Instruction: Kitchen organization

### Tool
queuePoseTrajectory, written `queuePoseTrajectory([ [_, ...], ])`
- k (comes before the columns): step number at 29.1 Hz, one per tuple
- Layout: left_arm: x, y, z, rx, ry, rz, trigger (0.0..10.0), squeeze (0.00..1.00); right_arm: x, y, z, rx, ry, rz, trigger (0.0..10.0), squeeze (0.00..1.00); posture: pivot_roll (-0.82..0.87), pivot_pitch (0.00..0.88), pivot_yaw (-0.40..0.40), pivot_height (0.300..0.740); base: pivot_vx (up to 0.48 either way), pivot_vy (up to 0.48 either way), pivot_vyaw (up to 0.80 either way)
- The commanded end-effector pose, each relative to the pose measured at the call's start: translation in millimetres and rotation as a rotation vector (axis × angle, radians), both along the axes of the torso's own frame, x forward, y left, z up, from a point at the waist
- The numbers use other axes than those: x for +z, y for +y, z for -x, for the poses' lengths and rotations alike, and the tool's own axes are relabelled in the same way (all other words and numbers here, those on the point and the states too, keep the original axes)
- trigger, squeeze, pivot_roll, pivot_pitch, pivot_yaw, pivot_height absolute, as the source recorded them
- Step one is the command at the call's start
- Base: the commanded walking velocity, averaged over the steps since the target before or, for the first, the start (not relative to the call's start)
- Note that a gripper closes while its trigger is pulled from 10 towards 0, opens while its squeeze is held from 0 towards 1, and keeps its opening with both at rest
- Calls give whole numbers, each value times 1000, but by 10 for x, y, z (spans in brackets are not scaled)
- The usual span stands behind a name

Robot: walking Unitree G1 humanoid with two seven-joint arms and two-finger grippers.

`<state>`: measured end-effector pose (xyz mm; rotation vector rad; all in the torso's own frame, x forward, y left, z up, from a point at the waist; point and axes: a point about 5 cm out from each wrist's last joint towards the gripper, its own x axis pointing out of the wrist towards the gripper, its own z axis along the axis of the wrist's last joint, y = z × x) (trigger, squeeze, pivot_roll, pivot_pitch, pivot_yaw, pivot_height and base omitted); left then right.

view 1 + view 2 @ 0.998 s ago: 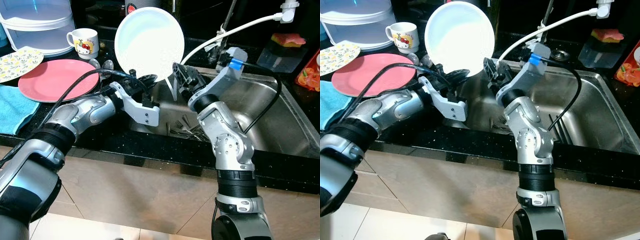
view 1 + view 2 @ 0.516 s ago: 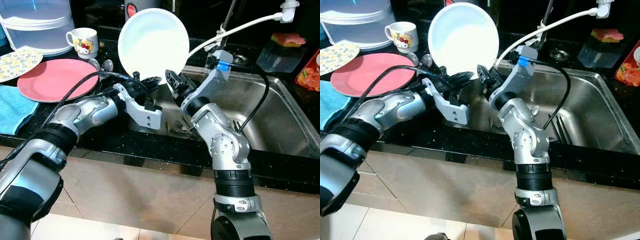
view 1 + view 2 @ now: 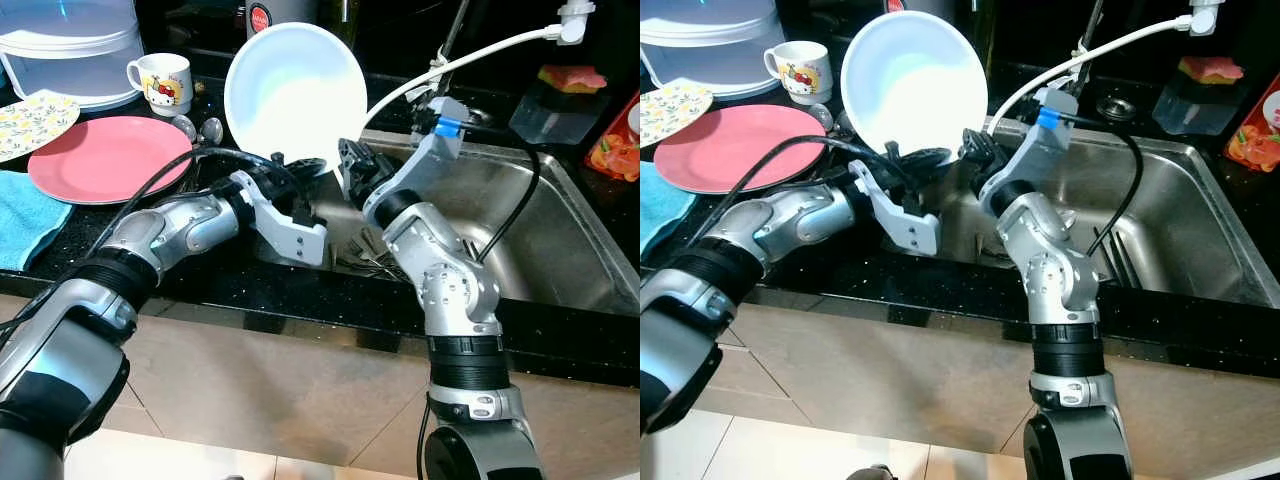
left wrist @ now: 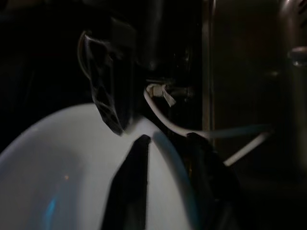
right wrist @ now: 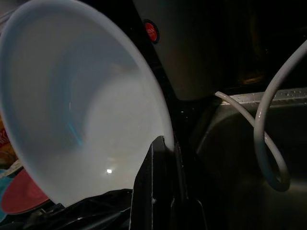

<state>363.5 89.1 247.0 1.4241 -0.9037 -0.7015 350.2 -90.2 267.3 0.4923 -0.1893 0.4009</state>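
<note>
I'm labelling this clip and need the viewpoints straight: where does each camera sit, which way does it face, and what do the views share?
Left eye view: on the head, looking forward and down at the sink; both silver arms show, left hand and right hand at the white bowl.
Right eye view: the stereo partner, same scene, pink plate at left.
Left wrist view: looks along its black fingers, which straddle the bowl's rim.
Right wrist view: looks along its finger at the bowl's rim.
All four share the bowl.

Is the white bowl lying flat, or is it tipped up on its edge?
Tipped up on its edge. The white bowl stands nearly vertical, its empty inside facing the camera, with the left gripper holding its lower rim.
</note>
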Motion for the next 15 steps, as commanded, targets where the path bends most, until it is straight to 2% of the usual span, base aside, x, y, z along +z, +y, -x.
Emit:
queuePoseTrajectory([
  [1, 33, -60, 14, -23, 3, 29, 10000, 1000, -77, -36, -36, -29, 45, 4, 10000, 0, 275, 82, -80, 740, 0, 0, 0],
  [2, 37, -55, 2, -10, 10, 39, 10000, 667, -74, -54, -46, -49, 46, -5, 10000, 0, 275, 82, -80, 740, 0, 0, 0],
  [3, 38, -54, -9, 1, 26, 58, 10000, 0, -68, -86, -58, -81, 45, -15, 10000, 0, 274, 82, -78, 740, 0, 0, 0],
  [4, 36, -55, -15, 7, 39, 70, 10000, 0, -64, -109, -66, -103, 43, -22, 10000, 0, 274, 82, -78, 740, 0, 0, 0],
  [7, 12, -77, 9, -15, 80, 70, 10000, 0, -58, -309, -124, -258, 56, -61, 10000, 0, 271, 82, -75, 740, 0, 0, 0],
  [8, 12, -77, 9, -15, 80, 70, 10000, 0, -58, -309, -124, -258, 56, -61, 10000, 0, 271, 82, -75, 740, 0, 0, 0],
  [12, 13, -94, 29, -41, 136, 104, 10000, 0, -131, -533, -162, -417, 95, -79, 10000, 0, 269, 81, -74, 740, 0, 0, 0],
  [13, 13, -94, 29, -41, 136, 104, 10000, 0, -131, -533, -162, -417, 95, -79, 10000, 0, 269, 81, -74, 740, 0, 0, 0],
  [15, 36, -92, 15, -39, 220, 178, 10000, 0, -219, -703, -168, -537, 127, -88, 10000, 0, 260, 75, -73, 740, 0, 0, 0],
])
